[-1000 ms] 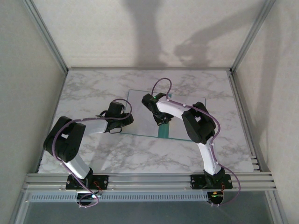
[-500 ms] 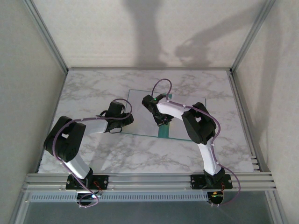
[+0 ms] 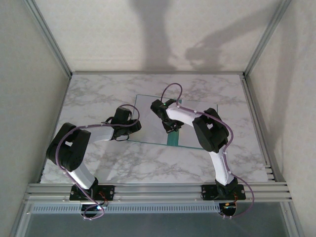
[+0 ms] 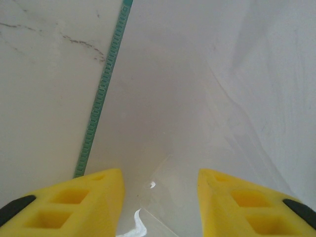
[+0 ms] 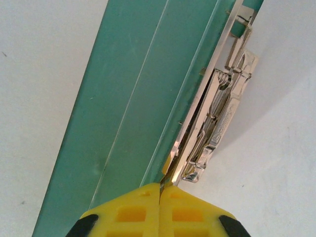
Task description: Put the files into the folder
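Observation:
The teal folder (image 3: 173, 140) lies open in the middle of the marble table, its spine (image 5: 133, 98) running up the right wrist view. White files (image 3: 148, 109) cover its left leaf. In the left wrist view they (image 4: 163, 98) lie beside a narrow teal edge strip (image 4: 101, 94), with a clear sheet's corner over them. My left gripper (image 3: 127, 130) hangs over the folder's left edge, and its yellow fingers (image 4: 159, 183) stand apart above the paper. My right gripper (image 3: 170, 128) is at the spine, its jaws (image 5: 160, 187) shut on the thin lever of the metal clip (image 5: 217, 118).
Aluminium rails (image 3: 148, 190) run along the near edge of the table and grey walls close in the other sides. Bare marble (image 3: 98, 94) lies on the left, and there is more of it in front of the folder.

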